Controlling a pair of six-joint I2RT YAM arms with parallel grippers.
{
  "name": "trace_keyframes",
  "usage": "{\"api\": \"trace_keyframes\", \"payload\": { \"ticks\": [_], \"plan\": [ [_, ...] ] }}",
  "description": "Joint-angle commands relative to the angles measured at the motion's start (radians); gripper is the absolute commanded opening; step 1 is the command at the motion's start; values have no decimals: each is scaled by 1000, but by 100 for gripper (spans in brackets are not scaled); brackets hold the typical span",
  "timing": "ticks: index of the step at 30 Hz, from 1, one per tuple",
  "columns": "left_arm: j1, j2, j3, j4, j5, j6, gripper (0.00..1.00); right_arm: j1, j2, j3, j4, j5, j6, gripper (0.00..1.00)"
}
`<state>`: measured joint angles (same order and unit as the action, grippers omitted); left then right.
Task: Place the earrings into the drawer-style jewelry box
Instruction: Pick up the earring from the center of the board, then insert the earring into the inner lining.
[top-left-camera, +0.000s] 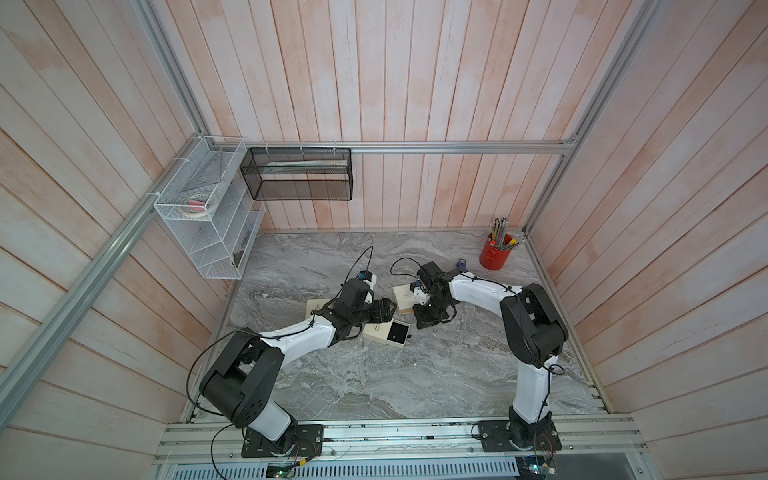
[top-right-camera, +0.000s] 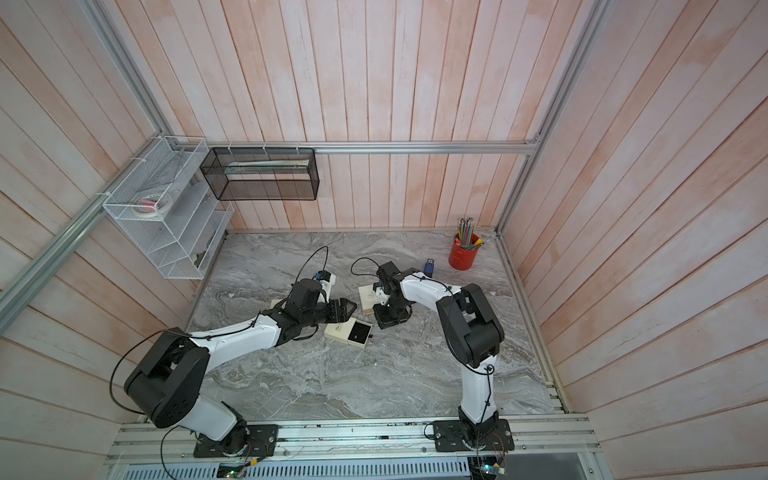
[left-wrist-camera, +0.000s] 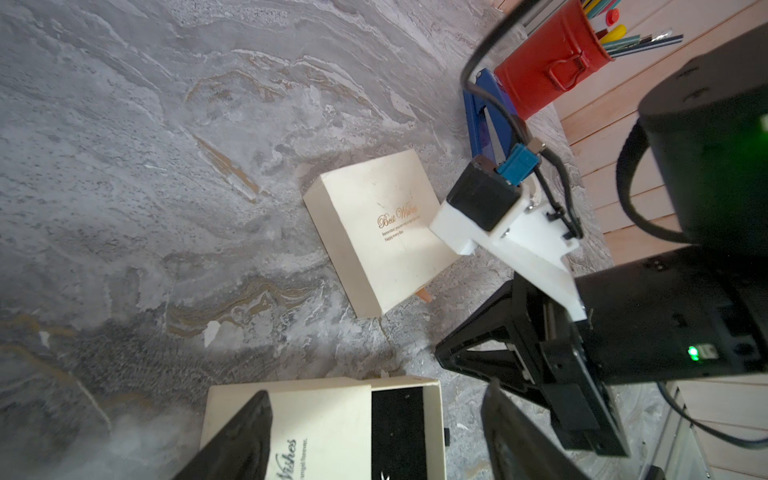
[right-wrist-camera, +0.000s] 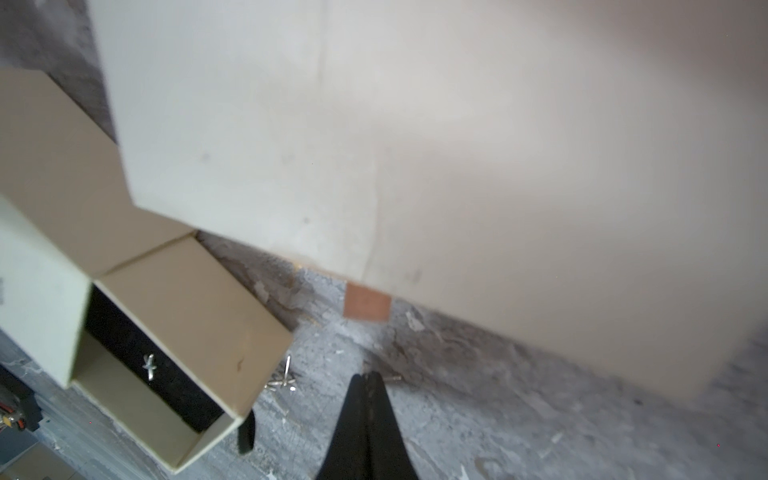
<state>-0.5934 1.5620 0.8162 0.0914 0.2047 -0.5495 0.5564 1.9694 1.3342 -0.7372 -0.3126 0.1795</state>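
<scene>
The cream drawer-style jewelry box (top-left-camera: 376, 330) lies mid-table with its black-lined drawer (right-wrist-camera: 187, 299) pulled out. One silver earring (right-wrist-camera: 148, 366) rests on the lining inside. Another earring (right-wrist-camera: 284, 380) lies on the marble just outside the drawer's end wall. My right gripper (right-wrist-camera: 365, 378) points down at the table a short way from that earring, fingers pressed shut. A thin pale sliver shows beside its tips; I cannot tell whether it is pinched. My left gripper (left-wrist-camera: 374, 436) hangs open over the box (left-wrist-camera: 324, 419), one finger (left-wrist-camera: 237, 440) above the sleeve, the other past the drawer's end.
A closed cream box (top-left-camera: 403, 297) with an orange tab (right-wrist-camera: 368, 306) sits right behind my right gripper. A third box (top-left-camera: 314, 308) lies partly under my left arm. A red pencil cup (top-left-camera: 496, 253) and a blue object (top-left-camera: 461, 264) stand at the back right. Wire baskets (top-left-camera: 297, 174) hang on the wall.
</scene>
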Motion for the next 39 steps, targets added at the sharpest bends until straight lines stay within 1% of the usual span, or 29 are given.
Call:
{"api": "trace_keyframes", "payload": {
  "ticks": [1,2,9,13,16,18,21,23,26,30,34,39],
  "plan": [
    [7,-8,-18,19,2,16,80,0,12,10,-22,13,12,1],
    [8,-11,-18,17,-1,16,80,0,6,9,-20,12,16,0],
    [34,-50,-47,13,-3,7,80,-8,-71,-27,14,21,81,0],
    [47,-70,-63,5,32,9,80,-21,-130,-82,76,-23,163,0],
    [53,-86,-63,-14,73,26,79,-31,-177,-138,167,-148,248,0],
    [58,-96,-66,-14,111,33,76,-33,-213,-193,279,-260,326,0],
    [61,-113,-80,-6,149,32,72,-32,-248,-267,453,-393,441,0],
    [63,-124,-96,2,155,23,68,-32,-263,-299,538,-448,492,0],
    [76,-139,-123,23,169,5,63,-33,-268,-330,618,-498,545,0],
    [84,-140,-144,47,190,-8,56,-33,-248,-354,661,-530,586,0],
    [84,-130,-161,74,220,-16,53,-32,-223,-348,635,-527,586,0],
    [84,-125,-176,85,231,-17,50,-31,-195,-342,596,-501,586,0]
  ]
}}
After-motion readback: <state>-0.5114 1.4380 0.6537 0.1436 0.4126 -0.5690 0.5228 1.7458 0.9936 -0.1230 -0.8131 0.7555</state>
